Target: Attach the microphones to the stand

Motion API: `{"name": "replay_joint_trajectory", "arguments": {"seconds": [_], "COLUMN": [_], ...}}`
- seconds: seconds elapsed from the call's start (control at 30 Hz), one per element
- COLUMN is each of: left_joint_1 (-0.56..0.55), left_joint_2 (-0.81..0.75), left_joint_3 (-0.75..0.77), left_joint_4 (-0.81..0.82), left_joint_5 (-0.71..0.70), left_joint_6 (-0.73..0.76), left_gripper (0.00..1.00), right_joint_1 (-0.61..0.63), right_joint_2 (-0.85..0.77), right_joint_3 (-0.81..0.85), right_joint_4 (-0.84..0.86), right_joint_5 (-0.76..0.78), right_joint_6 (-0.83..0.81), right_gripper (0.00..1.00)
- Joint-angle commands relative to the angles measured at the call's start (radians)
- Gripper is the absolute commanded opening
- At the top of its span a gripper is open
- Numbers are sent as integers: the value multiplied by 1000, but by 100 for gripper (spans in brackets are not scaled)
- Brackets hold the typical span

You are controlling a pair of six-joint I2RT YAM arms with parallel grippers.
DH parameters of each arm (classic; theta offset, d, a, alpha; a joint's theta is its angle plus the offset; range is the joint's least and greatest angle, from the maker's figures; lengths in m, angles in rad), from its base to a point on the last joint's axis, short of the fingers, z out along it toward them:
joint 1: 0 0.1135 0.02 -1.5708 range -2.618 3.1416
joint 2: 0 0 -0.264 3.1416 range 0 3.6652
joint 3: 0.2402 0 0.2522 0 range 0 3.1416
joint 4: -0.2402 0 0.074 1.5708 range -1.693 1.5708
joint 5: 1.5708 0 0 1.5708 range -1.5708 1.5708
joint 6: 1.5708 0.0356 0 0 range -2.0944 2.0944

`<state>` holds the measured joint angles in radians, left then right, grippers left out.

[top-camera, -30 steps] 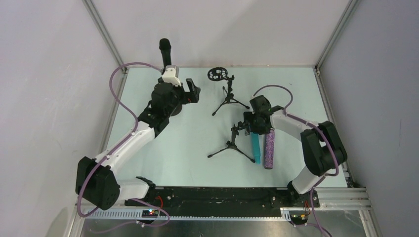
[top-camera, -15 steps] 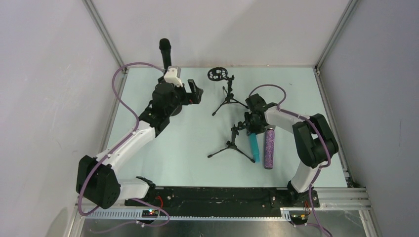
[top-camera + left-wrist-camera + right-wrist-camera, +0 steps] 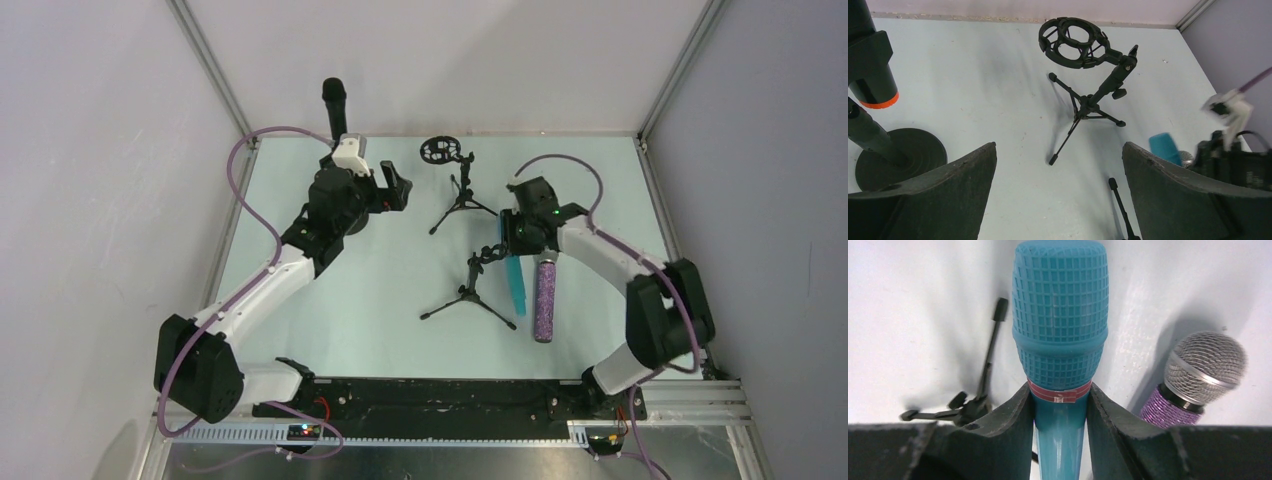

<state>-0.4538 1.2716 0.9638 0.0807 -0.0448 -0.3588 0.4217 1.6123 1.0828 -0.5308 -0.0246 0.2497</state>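
My right gripper (image 3: 1059,387) is shut on the cyan-blue microphone (image 3: 1060,330) just below its mesh head. In the top view this microphone (image 3: 516,282) hangs tilted from that gripper (image 3: 512,248), beside a small black tripod stand (image 3: 470,288). The glittery purple microphone (image 3: 545,300) with a silver mesh head (image 3: 1205,365) lies on the table to its right. The black microphone (image 3: 334,105) with an orange-red ring (image 3: 879,103) stands upright on a round-base stand (image 3: 898,155) at the back left. My left gripper (image 3: 393,186) hangs open near it, nothing between its fingers (image 3: 1059,145).
A second tripod stand with a ring-shaped shock mount (image 3: 455,185) stands at the back middle, also in the left wrist view (image 3: 1088,95). Purple cables loop off both arms. Grey walls and metal rails bound the pale green table (image 3: 390,300).
My right gripper has shut on the cyan-blue microphone and raised its head end off the table, toward the back. The left arm has barely moved.
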Motion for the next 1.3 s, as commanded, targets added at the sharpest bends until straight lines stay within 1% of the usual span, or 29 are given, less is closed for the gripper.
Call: {"name": "replay_joint_trajectory", "arguments": {"seconds": [0.0,0.13,0.3,0.4,0.47,0.53,0.57,0.6,0.63,0.67,0.7,0.73,0.8,0.97,1.13,1.27], "left_joint_1": [-4,-6,-5,-5,-5,-6,-5,-6,-5,-5,-5,-5,-5,-6,-6,-6], "left_joint_2": [-13,-23,-20,-20,-19,-17,-16,-14,-13,-13,-11,-11,-9,-4,5,9], "left_joint_3": [15,15,18,18,18,19,21,22,23,23,21,21,22,23,23,25], "left_joint_4": [24,24,24,25,25,27,27,27,27,28,28,28,29,30,33,33], "left_joint_5": [2,-11,-1,7,11,17,28,33,36,37,37,36,37,36,36,37], "left_joint_6": [-3,11,5,0,0,0,7,9,10,11,10,8,2,-4,-1,-4], "left_gripper": [98,98,98,98,98,98,98,98,98,98,98,98,98,98,98,99], "right_joint_1": [-37,-55,-59,-60,-62,-63,-62,-61,-59,-57,-53,-52,-49,-47,-45,-37], "right_joint_2": [-173,-303,-453,-571,-649,-733,-788,-813,-861,-881,-916,-930,-960,-980,-973,-955], "right_joint_3": [33,31,28,-4,-43,-140,-168,-231,-264,-320,-345,-381,-403,-406,-406,-406], "right_joint_4": [47,98,181,245,324,436,525,570,659,700,774,802,850,898,969,1016], "right_joint_5": [-10,13,25,13,-6,-26,-46,-60,-93,-109,-138,-153,-206,-249,-300,-311], "right_joint_6": [-2,-14,-100,-147,-173,-195,-215,-237,-256,-281,-289,-303,-313,-285,-215,-164], "right_gripper": [0,0,0,0,0,0,0,0,0,0,0,0,0,0,0,0]}}
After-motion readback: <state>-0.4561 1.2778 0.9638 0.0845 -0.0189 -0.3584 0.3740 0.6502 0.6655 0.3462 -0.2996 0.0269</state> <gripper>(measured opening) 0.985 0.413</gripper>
